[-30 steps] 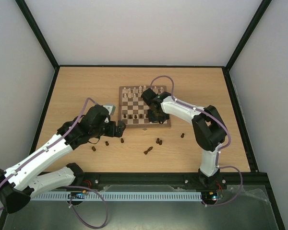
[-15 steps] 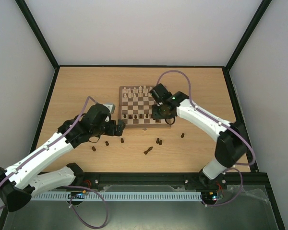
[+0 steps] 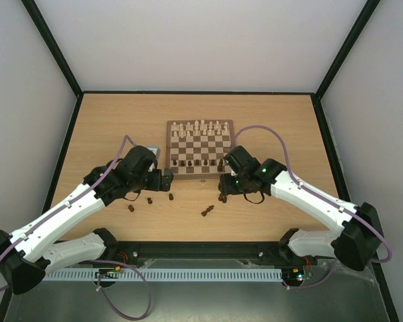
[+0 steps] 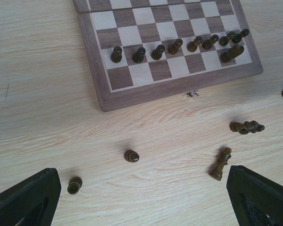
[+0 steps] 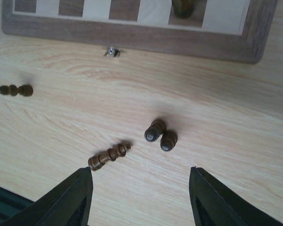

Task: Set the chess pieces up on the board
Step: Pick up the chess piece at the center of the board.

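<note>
The board [image 3: 200, 176] lies mid-table with cream chess pieces [image 3: 199, 126] along its far rows and dark chess pieces [image 3: 195, 162] in a near row. In the left wrist view, the dark row [image 4: 174, 46] stands on the board [image 4: 146, 92]. My left gripper [image 3: 166, 180] hovers open off the board's near left corner, above a loose dark pawn [image 4: 131, 156]. My right gripper [image 3: 223, 185] is open and empty off the board's near right edge. Two upright dark pieces [image 5: 161, 135] stand just ahead of its fingers [image 5: 70, 197], and a fallen dark piece [image 5: 109, 157] lies by the left one.
More dark pieces are scattered on the tabletop: small upright pawns and a lying piece [image 4: 246, 127]. From above they lie between the two grippers, such as the one at mid-table [image 3: 207, 210]. A small metal clasp [image 5: 111, 51] sits on the board's near edge.
My right arm has swung back from over the board's near right squares to the tabletop just in front of it, and its jaws have opened. The left arm has stayed put.
</note>
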Controlling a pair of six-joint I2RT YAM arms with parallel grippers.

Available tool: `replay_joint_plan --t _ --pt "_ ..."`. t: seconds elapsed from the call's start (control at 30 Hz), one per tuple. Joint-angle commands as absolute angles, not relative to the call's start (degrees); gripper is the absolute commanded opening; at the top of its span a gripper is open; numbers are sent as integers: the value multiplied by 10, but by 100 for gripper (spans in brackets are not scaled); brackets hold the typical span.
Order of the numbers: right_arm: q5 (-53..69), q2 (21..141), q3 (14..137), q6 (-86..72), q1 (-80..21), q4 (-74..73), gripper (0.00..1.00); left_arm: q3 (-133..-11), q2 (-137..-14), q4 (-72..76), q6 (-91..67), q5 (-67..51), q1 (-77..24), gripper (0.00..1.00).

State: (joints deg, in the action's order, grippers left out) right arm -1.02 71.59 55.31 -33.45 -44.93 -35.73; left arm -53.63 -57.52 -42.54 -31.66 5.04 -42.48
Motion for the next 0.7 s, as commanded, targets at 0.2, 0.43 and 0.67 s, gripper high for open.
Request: replay_joint_plan --t 0.2,0.43,0.67 --pt "4 668 496 -359 -465 -345 57 -546 -587 -482 -359 90 -423 99" --pt "19 666 513 -325 -469 -338 57 -557 -618 -581 -383 109 -387 99" --pt "68 652 470 -291 -470 -287 57 -503 -625 -601 -420 88 -363 99"
